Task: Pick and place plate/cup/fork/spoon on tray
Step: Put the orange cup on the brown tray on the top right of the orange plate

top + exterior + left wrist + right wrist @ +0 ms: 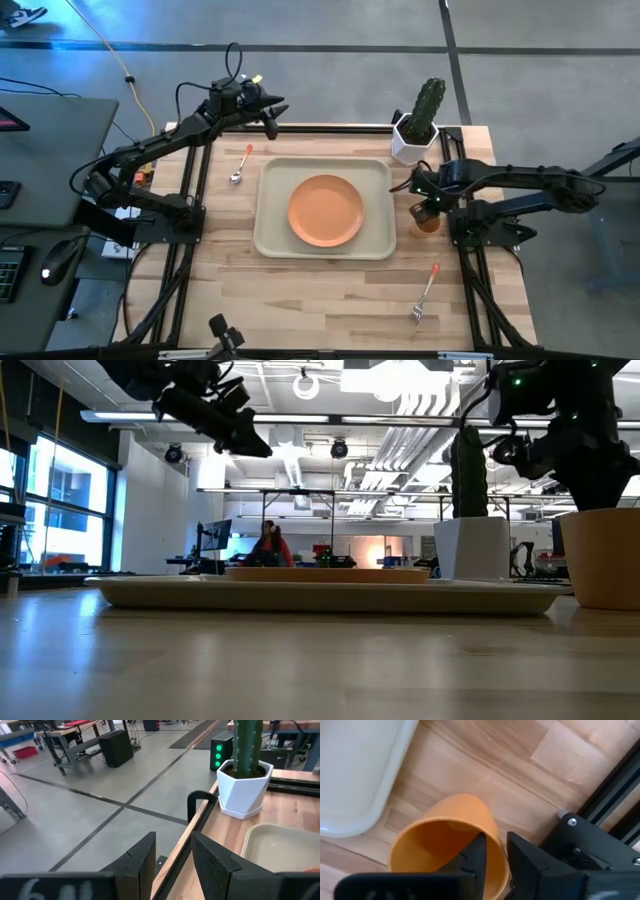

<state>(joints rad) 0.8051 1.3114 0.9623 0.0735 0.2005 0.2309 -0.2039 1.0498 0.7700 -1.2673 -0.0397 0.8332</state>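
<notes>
The left arm reaches toward the far edge of the table, and its left gripper (272, 116) is up in the air with its fingers a little apart. The right arm bends inward, and its right gripper (493, 851) points down with its fingers nearly together.

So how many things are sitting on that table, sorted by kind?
Plates: 1, the plate, on the tray
Trays: 1, the tray
Cups: 1, the cup
Forks: 1, the fork
Spoons: 1, the spoon
Potted cacti: 1, the cactus pot
Total: 6
</notes>
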